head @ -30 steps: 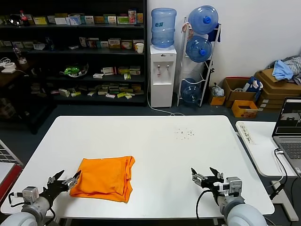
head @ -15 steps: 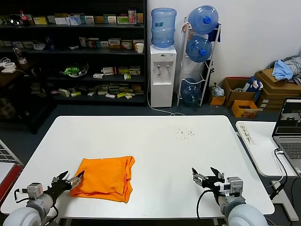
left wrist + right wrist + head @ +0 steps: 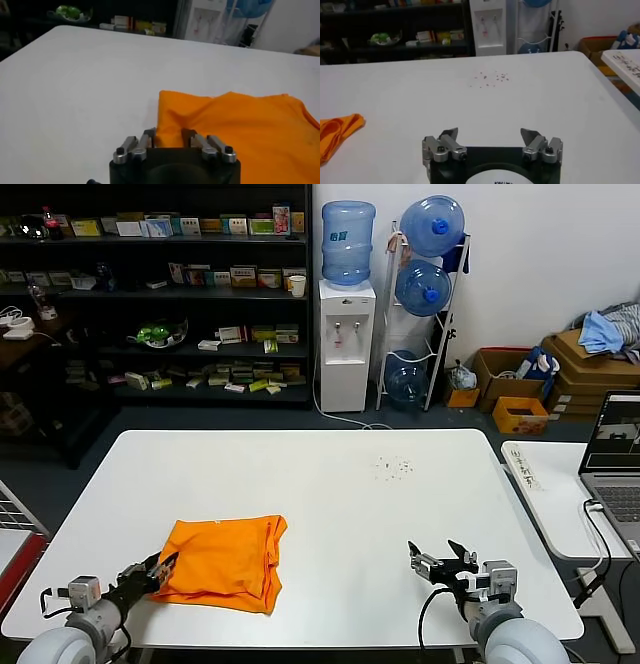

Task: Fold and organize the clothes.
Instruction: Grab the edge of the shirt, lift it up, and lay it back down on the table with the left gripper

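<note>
— Where it lies on the near-left part of the white table (image 3: 330, 484), how does the orange T-shirt (image 3: 222, 561) look?

— Folded into a rough four-sided pad, bright orange, with soft creases and doubled layers showing along its right edge (that edge sags a little toward the near corner). The top edge is fairly straight; the far right corner rises to a small point.

— Which way does it run?

— Slightly wider than deep in the head view, so its long axis goes roughly across the table, left to right. No lettering or neck label can be seen on the side facing up.

— And the left gripper (image 3: 150, 573)?

— At the shirt's near-left corner. In the left wrist view the left gripper (image 3: 168, 138) has its two fingers set narrowly apart, tips touching the cloth's edge with a little fold of orange (image 3: 235, 130) between them; whether they actually pinch it cannot be told.

— The right gripper (image 3: 442, 561)?

— Near the table's front right, well apart from the shirt, fingers spread wide and holding nothing (the right wrist view shows the right gripper (image 3: 490, 134) over bare tabletop).

— Any readable writing?

— None. Beyond the table stand a water dispenser (image 3: 346, 342), a rack of blue bottles (image 3: 425, 289), and dark shelves (image 3: 160, 294) of boxes, their labels too small to read. A laptop (image 3: 615, 456) sits on the side table to the right.
</note>
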Robot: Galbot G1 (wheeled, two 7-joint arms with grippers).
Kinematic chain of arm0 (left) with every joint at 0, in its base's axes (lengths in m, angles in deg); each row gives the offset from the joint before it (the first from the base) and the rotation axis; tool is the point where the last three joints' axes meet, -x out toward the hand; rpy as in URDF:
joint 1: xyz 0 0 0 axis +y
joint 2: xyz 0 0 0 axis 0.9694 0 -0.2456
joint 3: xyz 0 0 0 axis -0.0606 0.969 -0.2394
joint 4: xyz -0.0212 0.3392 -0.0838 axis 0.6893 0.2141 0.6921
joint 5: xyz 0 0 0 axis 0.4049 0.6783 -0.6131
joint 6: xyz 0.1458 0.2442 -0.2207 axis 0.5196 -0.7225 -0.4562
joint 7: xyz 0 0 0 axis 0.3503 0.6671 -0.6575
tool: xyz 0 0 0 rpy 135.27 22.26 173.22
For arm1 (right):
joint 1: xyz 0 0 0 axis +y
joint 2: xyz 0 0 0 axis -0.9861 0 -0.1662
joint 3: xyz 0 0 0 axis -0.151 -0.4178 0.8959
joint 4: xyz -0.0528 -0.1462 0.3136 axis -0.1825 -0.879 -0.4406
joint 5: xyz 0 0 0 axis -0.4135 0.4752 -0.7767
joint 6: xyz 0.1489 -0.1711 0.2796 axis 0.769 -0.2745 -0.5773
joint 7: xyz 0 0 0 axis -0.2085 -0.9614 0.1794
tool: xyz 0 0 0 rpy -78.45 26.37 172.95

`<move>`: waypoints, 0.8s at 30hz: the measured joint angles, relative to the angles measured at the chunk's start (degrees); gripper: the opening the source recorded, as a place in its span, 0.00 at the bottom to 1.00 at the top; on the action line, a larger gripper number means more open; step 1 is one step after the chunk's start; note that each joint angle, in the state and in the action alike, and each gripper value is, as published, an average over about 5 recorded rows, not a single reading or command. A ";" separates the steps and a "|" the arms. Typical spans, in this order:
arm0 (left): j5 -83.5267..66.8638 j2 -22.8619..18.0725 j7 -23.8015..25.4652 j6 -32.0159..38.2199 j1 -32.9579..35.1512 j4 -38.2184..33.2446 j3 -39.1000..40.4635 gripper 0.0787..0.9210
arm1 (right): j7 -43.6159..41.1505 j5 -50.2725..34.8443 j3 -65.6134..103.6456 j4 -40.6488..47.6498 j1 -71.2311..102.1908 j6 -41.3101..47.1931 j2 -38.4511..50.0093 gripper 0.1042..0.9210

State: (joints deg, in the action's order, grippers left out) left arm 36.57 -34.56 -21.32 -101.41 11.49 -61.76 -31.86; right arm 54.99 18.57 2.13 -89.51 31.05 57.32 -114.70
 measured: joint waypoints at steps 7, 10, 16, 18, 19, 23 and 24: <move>0.54 -1.09 -0.13 1.17 0.39 -1.19 -0.55 0.13 | 0.10 -0.01 0.07 -0.01 0.05 -0.05 -0.16 0.88; 1.16 -1.86 -0.29 1.74 0.90 -2.21 -1.03 0.05 | 0.15 -0.02 0.08 0.02 0.01 -0.07 -0.26 0.88; 4.48 -4.28 -0.52 2.99 2.38 -5.65 -2.41 0.02 | 0.21 0.00 0.21 0.19 0.15 -0.14 -0.42 0.88; 6.51 -5.35 -0.70 3.13 2.93 -7.36 -3.07 0.02 | 0.22 0.01 0.35 0.23 0.25 -0.17 -0.42 0.88; 7.70 -5.91 -0.76 3.14 3.22 -8.31 -3.44 0.02 | 0.22 0.02 0.43 0.25 0.28 -0.19 -0.41 0.88; 13.47 -7.54 -0.50 2.87 4.59 -12.40 -5.45 0.02 | 0.22 0.02 0.54 0.36 0.29 -0.25 -0.32 0.88; 15.10 -7.74 -0.31 2.73 4.98 -13.34 -6.13 0.02 | 0.22 0.02 0.50 0.40 0.24 -0.26 -0.31 0.88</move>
State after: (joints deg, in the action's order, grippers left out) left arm 51.66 -42.30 -21.63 -98.68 16.47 -75.09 -37.99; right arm 55.22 18.59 2.62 -89.12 31.29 57.06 -115.01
